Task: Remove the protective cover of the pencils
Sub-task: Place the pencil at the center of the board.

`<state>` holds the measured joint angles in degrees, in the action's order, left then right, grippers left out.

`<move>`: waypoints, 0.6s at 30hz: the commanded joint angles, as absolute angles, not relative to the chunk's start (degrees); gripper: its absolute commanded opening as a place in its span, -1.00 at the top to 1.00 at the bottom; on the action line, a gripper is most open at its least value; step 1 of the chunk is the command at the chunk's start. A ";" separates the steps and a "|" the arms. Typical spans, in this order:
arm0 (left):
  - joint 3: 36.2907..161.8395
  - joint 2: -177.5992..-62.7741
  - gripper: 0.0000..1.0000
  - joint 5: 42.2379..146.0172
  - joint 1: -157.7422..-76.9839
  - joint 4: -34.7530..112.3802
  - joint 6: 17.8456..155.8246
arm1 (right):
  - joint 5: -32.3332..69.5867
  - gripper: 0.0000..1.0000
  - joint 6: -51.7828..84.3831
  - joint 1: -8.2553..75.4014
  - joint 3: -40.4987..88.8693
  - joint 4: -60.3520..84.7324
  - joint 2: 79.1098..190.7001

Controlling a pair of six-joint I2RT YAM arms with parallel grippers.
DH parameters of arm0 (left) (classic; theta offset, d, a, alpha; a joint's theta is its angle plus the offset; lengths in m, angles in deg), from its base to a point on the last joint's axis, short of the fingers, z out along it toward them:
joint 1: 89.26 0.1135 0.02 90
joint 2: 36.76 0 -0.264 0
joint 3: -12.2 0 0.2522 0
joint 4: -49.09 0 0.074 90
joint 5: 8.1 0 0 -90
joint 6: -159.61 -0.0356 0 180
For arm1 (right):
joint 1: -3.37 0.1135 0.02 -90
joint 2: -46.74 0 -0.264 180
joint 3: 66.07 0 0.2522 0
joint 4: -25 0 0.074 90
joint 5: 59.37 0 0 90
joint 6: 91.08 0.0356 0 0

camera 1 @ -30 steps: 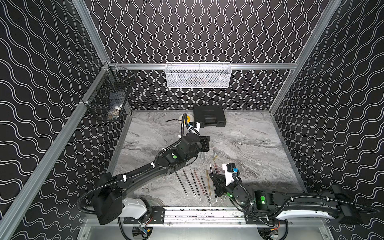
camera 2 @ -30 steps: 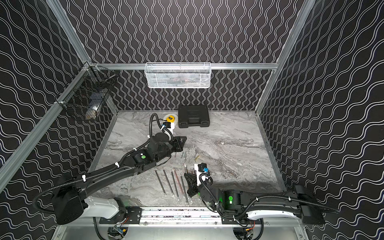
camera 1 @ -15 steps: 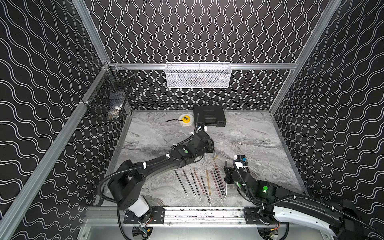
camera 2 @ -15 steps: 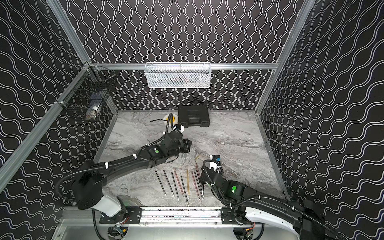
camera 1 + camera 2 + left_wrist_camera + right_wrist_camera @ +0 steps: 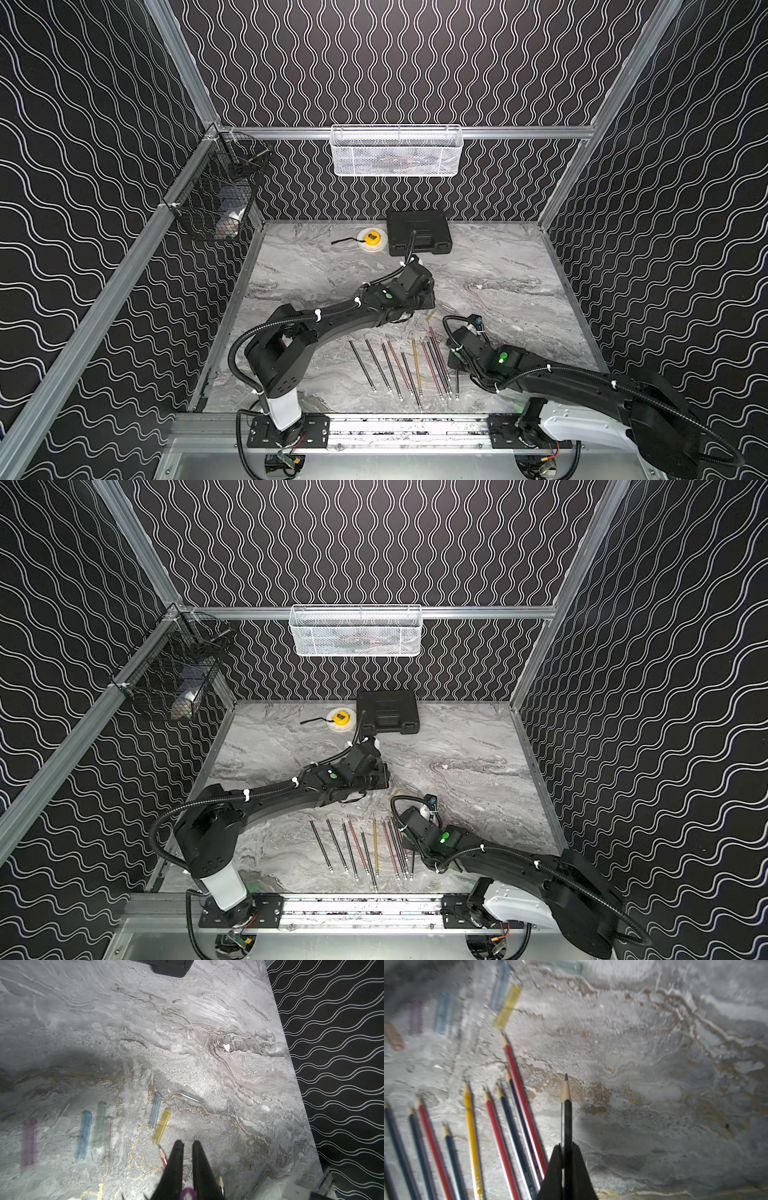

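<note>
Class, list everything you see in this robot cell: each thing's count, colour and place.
pencils: about ten, dark, red, one yellow, front row
black pencil: one, black, in right gripper
loose caps: seven, orange-brown, purple, blue, green, yellow, clear, beyond pencil tips
case: one, black, at back
tape measure: one, yellow, beside case
mesh basket: one, white, back rail
wire basket: one, black, left wall
table: one, grey marble
left gripper: one, black, shut, apparently on purple cap
right gripper: one, black, shut on black pencil

**Cams: 2 overhead, 2 on wrists**

Both top views: high at front, angled down, far off, sharing the whole counter (image 5: 498, 270). Wrist cams: close behind left gripper (image 5: 187, 1142) and right gripper (image 5: 564, 1146), facing fwd past tips. Both catch yellow cover (image 5: 161, 1126) ahead.
</note>
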<state>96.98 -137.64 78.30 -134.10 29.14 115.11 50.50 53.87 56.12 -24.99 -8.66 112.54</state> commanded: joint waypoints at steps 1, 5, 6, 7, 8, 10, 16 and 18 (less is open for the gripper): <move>97.24 -137.49 1.00 78.32 -133.96 29.00 115.45 | 49.43 1.00 55.86 55.43 -25.56 -9.36 113.12; 96.99 -137.16 1.00 78.23 -133.96 29.00 115.21 | 49.24 0.88 56.47 54.66 -27.12 -9.09 113.27; 97.00 -137.12 1.00 78.29 -133.91 29.03 115.17 | 49.09 0.83 56.48 54.51 -27.47 -8.77 113.43; 96.91 -137.00 1.00 78.26 -133.91 29.12 115.14 | 48.90 0.79 56.56 54.37 -27.73 -8.56 113.55; 96.80 -136.89 1.00 78.21 -133.92 29.18 115.14 | 48.61 0.79 56.57 54.18 -27.94 -8.31 113.70; 96.72 -136.86 1.00 78.21 -133.92 29.28 115.14 | 48.38 0.79 56.57 54.00 -28.18 -8.08 113.85; 96.84 -137.11 1.00 78.21 -133.95 29.29 115.01 | 48.80 0.42 56.57 53.45 -28.53 -8.89 112.37; 96.80 -137.25 1.00 78.21 -133.92 29.36 115.14 | 48.82 0.36 56.49 53.23 -28.71 -9.15 111.71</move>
